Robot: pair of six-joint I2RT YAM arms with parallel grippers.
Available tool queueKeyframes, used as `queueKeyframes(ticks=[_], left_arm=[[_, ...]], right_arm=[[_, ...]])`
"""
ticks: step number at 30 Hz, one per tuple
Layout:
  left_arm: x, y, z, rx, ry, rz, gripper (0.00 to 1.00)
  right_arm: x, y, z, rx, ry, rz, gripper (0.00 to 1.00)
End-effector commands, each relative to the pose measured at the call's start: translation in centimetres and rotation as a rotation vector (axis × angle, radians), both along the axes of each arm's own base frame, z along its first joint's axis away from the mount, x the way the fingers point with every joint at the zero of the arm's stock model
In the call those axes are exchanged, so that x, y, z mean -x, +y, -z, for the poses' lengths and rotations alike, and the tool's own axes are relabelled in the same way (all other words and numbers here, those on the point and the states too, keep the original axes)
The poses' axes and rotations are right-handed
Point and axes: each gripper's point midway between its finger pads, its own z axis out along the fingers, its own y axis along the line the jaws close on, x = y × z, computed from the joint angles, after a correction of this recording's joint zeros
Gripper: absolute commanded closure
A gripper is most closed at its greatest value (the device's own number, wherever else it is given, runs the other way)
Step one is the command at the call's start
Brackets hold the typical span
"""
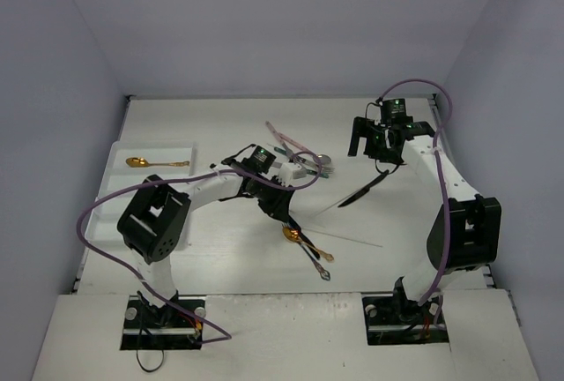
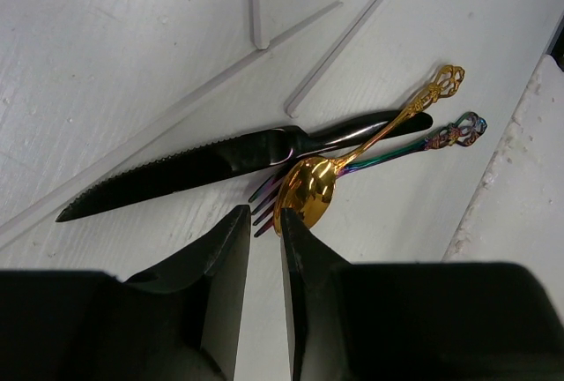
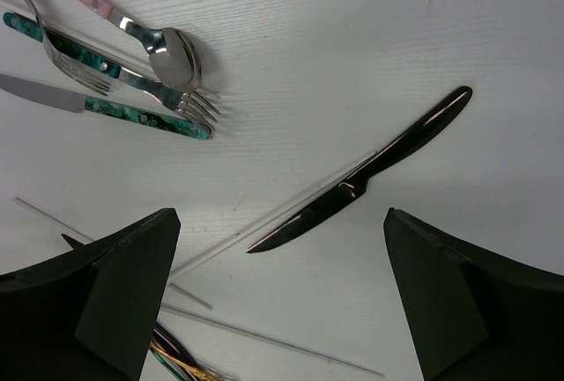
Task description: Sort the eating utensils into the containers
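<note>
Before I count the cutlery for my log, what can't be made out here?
Left wrist: rainbow fork tines, partly under the gold spoon.
Right wrist: pink-handled spoon handle end, cut off by the top edge.
Top external: white tray dividers, too faint.

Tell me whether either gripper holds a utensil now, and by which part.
Nothing is held. The right gripper is wide open; the left gripper has a narrow, empty gap, tips beside the gold spoon bowl.

In the left wrist view the fork (image 2: 401, 147) lies partly under the gold spoon (image 2: 308, 191), and two sticks (image 2: 256, 2) run off the top edge. In the right wrist view the pink spoon (image 3: 172, 55) has its handle cut at the top edge, the silver knife (image 3: 44, 94) its blade at the left edge.
</note>
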Motion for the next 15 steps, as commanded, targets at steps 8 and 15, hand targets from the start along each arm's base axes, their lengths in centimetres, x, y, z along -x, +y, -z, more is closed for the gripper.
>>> queueKeyframes(ticks=[8, 15], left_arm=[[-0.67, -1.53, -1.74, 0.061, -0.032, 0.053, 0.82], [-0.35, -1.64, -1.25, 0.061, -0.004, 0.064, 0.82]], right_arm=[[-0.16, -0.34, -2.48, -0.004, -0.077, -0.003, 0.0], [-0.08, -0.44, -2.31, 0.001, -0.074, -0.007, 0.0]])
